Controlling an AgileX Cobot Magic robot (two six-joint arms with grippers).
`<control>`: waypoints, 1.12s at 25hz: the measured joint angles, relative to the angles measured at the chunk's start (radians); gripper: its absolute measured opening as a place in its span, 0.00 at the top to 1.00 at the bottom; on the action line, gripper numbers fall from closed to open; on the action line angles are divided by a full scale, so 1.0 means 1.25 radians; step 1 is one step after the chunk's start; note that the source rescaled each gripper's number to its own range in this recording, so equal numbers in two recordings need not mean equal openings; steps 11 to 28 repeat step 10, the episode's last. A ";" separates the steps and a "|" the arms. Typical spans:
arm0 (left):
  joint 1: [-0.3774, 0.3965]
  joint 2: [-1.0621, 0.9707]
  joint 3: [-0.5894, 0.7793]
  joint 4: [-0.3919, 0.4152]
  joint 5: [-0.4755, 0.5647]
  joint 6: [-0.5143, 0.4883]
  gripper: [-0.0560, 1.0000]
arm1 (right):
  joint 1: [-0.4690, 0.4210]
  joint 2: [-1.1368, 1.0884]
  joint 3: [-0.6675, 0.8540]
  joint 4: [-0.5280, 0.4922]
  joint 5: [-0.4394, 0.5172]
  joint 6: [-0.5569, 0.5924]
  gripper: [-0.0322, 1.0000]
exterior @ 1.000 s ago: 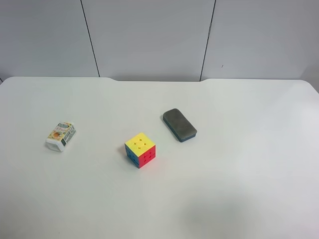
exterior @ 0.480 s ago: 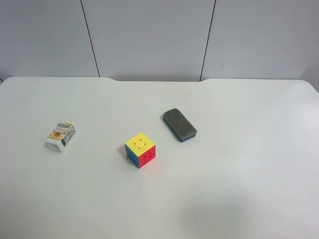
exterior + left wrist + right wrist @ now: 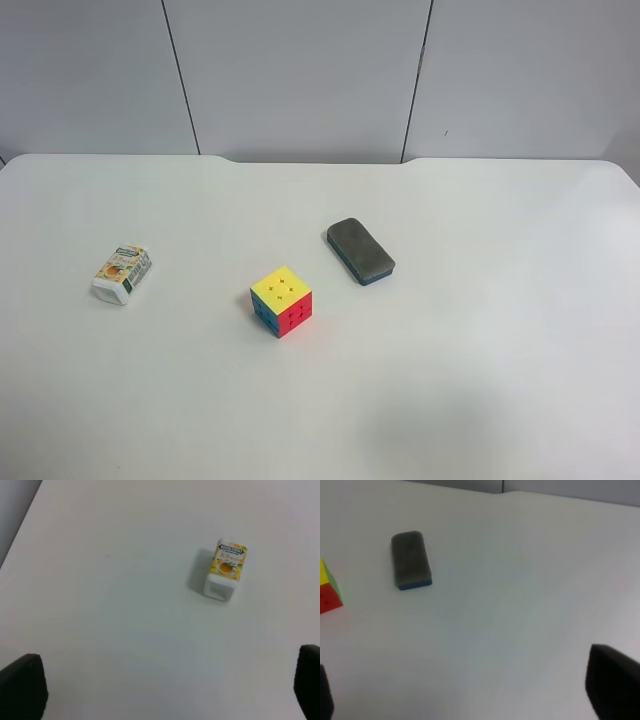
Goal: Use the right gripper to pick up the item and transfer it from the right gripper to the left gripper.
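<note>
- objects on the white table (image 3: 480, 330): three in the exterior high view, one carton (image 3: 122, 274), one puzzle cube (image 3: 281, 301), one eraser block (image 3: 360, 251). no arm shows in that view.
- carton: small, white, with orange fruit print and green lettering; lies on its side toward the exterior high view's left edge, well apart from the cube and farther from the eraser.
- carton long axis: runs diagonally in the exterior high view, printed end toward the upper right, plain white end toward the lower left.
- carton in the left wrist view (image 3: 225, 570): printed face up, white end face turned to the camera, alone on bare table, nothing touching it.
- cube: yellow top, red and blue sides, near the table's middle, one corner toward the camera. eraser lies just beyond it toward the upper right, dark grey over a blue base, apart from the cube.
- right wrist view: eraser (image 3: 410, 559) whole; cube (image 3: 329, 590) cut by the frame edge, only a yellow, green and red corner showing.
- left gripper (image 3: 165, 692): two dark fingertips at the frame's lower corners, both cropped; jaws wide apart, holding nothing, carton well ahead of them.
- right gripper (image 3: 467, 692): dark fingertips at the lower corners, blurred and cropped; jaws spread wide, nothing between them.
- lettering on the carton is too small to read in the exterior high view.
</note>
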 joint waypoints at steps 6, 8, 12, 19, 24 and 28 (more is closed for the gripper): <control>0.000 0.000 0.000 0.000 0.000 0.000 0.00 | 0.000 0.000 0.000 0.000 0.000 0.000 0.00; 0.000 0.000 0.000 0.000 0.000 0.000 0.00 | 0.000 0.000 0.000 0.000 0.000 0.000 0.00; 0.000 0.000 0.000 0.000 0.000 0.000 0.00 | 0.000 0.000 0.000 0.000 0.000 0.000 0.00; 0.000 0.000 0.000 0.000 0.000 0.000 0.00 | 0.000 0.000 0.000 0.000 0.000 0.000 0.00; 0.000 0.000 0.000 0.000 0.000 0.000 0.00 | 0.000 0.000 0.000 0.000 0.000 0.000 0.00; 0.000 0.000 0.000 0.000 0.000 0.000 0.00 | 0.000 0.000 0.000 0.000 0.000 0.000 0.00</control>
